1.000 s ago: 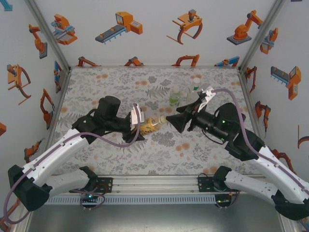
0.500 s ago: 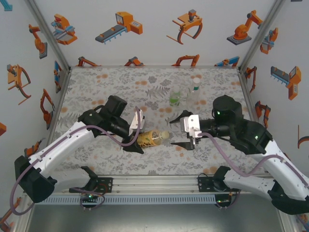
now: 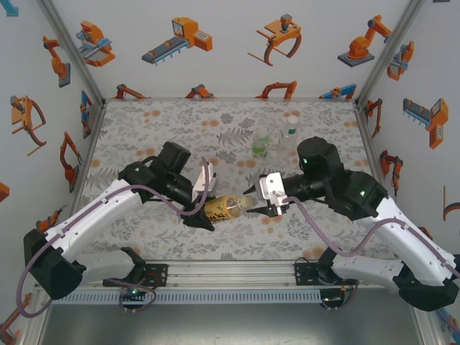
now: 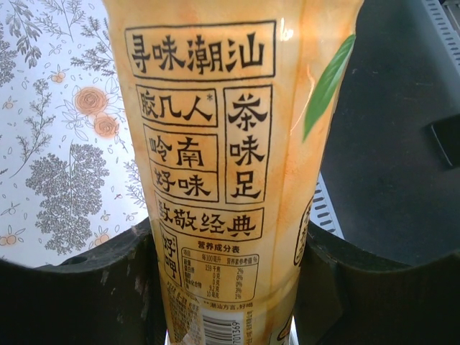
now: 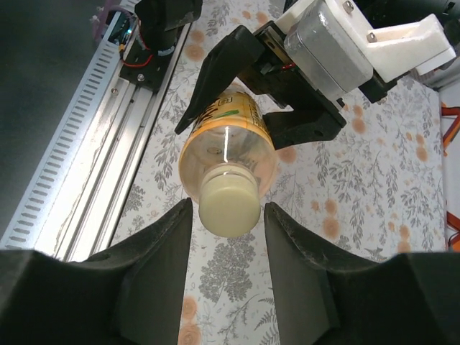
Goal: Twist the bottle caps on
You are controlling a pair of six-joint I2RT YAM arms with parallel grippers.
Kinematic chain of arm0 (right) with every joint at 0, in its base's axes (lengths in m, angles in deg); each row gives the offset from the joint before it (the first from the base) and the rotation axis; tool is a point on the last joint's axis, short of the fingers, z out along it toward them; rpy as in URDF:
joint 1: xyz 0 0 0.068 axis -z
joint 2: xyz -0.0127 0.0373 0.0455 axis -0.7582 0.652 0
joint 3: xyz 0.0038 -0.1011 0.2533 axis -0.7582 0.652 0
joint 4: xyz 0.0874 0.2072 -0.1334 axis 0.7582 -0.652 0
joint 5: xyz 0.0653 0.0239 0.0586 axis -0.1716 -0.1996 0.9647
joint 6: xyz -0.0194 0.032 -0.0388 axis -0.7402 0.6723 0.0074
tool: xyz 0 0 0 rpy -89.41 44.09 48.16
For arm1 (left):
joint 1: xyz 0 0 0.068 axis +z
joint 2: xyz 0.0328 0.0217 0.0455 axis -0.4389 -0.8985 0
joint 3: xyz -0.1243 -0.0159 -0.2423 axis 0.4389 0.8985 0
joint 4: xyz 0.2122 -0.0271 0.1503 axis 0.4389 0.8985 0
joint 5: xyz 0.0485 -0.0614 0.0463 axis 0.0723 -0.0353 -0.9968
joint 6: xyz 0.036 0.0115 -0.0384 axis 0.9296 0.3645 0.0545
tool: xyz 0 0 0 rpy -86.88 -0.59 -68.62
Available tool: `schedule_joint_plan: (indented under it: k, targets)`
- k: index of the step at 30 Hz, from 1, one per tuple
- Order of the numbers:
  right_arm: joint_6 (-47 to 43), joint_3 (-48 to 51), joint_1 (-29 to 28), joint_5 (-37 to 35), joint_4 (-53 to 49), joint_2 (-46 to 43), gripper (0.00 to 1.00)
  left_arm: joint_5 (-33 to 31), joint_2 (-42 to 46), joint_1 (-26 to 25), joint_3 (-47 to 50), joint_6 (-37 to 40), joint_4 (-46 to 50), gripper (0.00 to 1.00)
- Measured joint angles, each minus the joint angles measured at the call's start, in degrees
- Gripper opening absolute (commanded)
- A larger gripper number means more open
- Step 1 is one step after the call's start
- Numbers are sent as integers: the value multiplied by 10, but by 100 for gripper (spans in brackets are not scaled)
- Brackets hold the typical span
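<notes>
Over the table [image 3: 144,122], the amber bottle [image 3: 224,208] is held horizontally, pinched by the left gripper [image 3: 207,208]. Its printed label [image 4: 215,144] is legible from the left wrist, not from above. From the right wrist, the pale cap [image 5: 228,201] on its neck is seen between the right gripper's [image 5: 228,212] spread jaws, with a narrow gap on each side.

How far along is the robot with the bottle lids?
A pale cap already sits on the amber bottle, which the left gripper holds sideways. The right gripper has its fingers either side of that cap, not yet squeezing, so tightening is in hand. The green bottle and slim clear bottle stand at the back, caps too small to judge.
</notes>
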Motion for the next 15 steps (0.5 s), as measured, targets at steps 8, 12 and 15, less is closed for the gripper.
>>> schedule_joint_plan:
  k: [8, 12, 15]
  targets:
    - [0, -5, 0, 2, -7, 5, 32, 0, -4, 0, 0, 0, 0, 0]
    - [2, -18, 0, 2, -17, 11, 18, 4, -5, -1, 0, 0, 0, 0]
    - [27, -19, 0, 1, -17, 14, 12, 0, -5, 0, -1, 0, 0, 0]
